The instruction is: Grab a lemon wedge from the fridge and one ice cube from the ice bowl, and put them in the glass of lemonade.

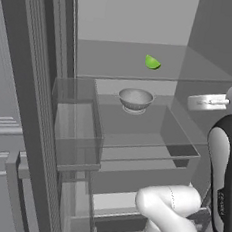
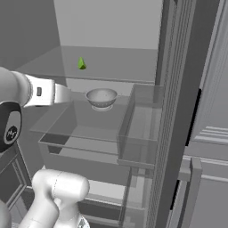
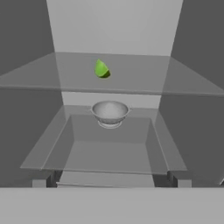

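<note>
Yellow-green, the lemon wedge (image 3: 101,69) lay on the fridge's (image 1: 33,105) upper shelf, at twelve o'clock from a grey bowl (image 3: 110,113); the gripper's jaws were released.

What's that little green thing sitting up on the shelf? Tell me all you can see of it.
It looks like a lemon wedge: a tiny, bright yellow-green piece, rounded on one side and tapering to a point on top. It rests alone on the upper clear shelf inside the open fridge, near the front edge, above the grey bowl on the level below. Nothing else touches it.
</note>
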### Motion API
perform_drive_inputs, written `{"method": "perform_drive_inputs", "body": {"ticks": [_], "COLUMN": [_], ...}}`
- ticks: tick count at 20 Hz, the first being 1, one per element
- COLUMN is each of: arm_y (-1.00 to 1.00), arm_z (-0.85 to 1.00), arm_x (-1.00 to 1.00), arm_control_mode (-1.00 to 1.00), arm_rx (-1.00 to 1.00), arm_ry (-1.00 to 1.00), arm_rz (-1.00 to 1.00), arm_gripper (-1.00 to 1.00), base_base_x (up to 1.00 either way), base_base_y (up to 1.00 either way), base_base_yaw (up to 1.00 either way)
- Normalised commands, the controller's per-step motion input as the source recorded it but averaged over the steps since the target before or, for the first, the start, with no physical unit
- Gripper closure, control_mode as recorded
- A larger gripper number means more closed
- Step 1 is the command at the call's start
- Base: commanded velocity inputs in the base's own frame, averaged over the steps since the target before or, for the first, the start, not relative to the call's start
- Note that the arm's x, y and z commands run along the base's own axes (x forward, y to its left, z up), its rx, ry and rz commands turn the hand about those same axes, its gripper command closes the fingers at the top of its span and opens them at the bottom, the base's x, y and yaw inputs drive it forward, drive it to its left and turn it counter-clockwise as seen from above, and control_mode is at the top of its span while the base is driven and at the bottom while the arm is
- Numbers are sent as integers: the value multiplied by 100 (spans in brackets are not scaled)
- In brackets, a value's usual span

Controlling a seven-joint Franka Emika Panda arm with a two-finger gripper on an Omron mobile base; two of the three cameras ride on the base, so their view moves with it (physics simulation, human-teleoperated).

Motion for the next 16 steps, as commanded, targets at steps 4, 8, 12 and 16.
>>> {"method": "perform_drive_inputs", "body": {"ticks": [4, 8, 12, 16], "arm_y": [0, 0, 2, 6], "arm_z": [48, 81, 51, -21], "arm_x": [6, 27, 73, 100], "arm_control_mode": [-100, -100, -100, -100], "arm_rx": [-8, -16, -13, -6], "arm_ry": [-10, -15, 16, 52], "arm_rz": [13, 20, 7, 1], "arm_gripper": [-100, -100, -100, -100], "base_base_x": [0, 0, 0, 0], "base_base_y": [0, 0, 0, 0], "base_base_yaw": [3, 0, 0, 0]}}
